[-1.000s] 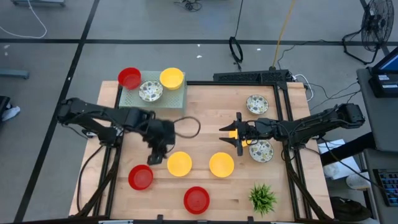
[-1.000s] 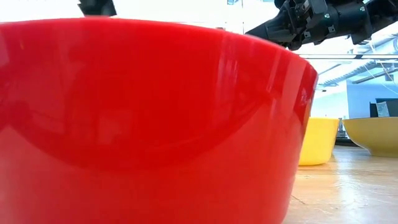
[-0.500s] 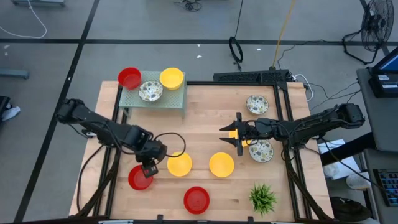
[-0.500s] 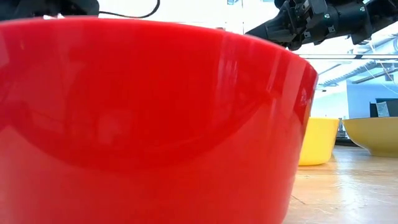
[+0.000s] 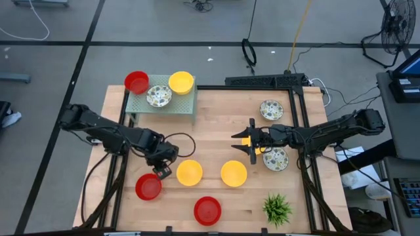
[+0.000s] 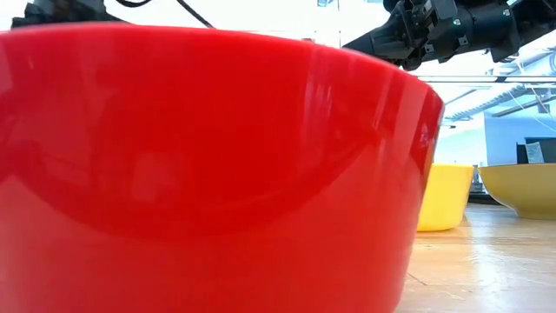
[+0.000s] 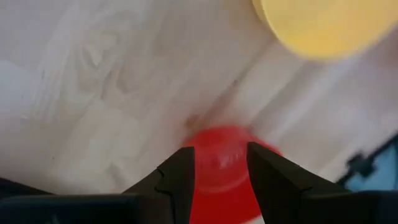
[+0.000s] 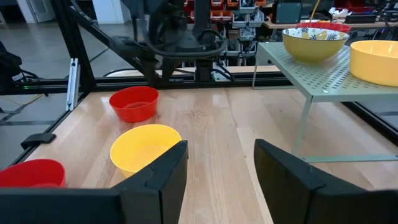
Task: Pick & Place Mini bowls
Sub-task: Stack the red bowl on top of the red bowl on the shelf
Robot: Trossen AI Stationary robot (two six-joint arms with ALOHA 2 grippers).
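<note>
1. The left gripper (image 5: 162, 171) hangs over the pale wooden tabletop (image 5: 216, 118), just beside the far rim of a plain red round mini bowl (image 5: 148, 187) at the near-left of the table. Its fingers (image 7: 181, 177) are spread and hold nothing; in the left wrist view the red bowl shows between them, below.

2. Judged from this, the step in hand is the approach to that red bowl, with no grasp yet made. The next move calls for lowering so that one finger goes inside the rim and one outside, then closing on the wall.

3. Just to the right lies a plain yellow round mini bowl (image 5: 189, 172), near enough to be knocked by the wrist on the way down.

4. A second yellow mini bowl (image 5: 233, 174) lies further right, and another red mini bowl (image 5: 207, 210) sits at the near edge, filling the low view.

5. The raised pale-green perforated metal shelf (image 5: 185, 99) at the far left carries a red, a white green-speckled and a yellow bowl, which looks to be the place for the rest.

6. The right gripper (image 5: 251, 141) waits mid-table, fingers apart and empty, beside two more speckled bowls.
</note>
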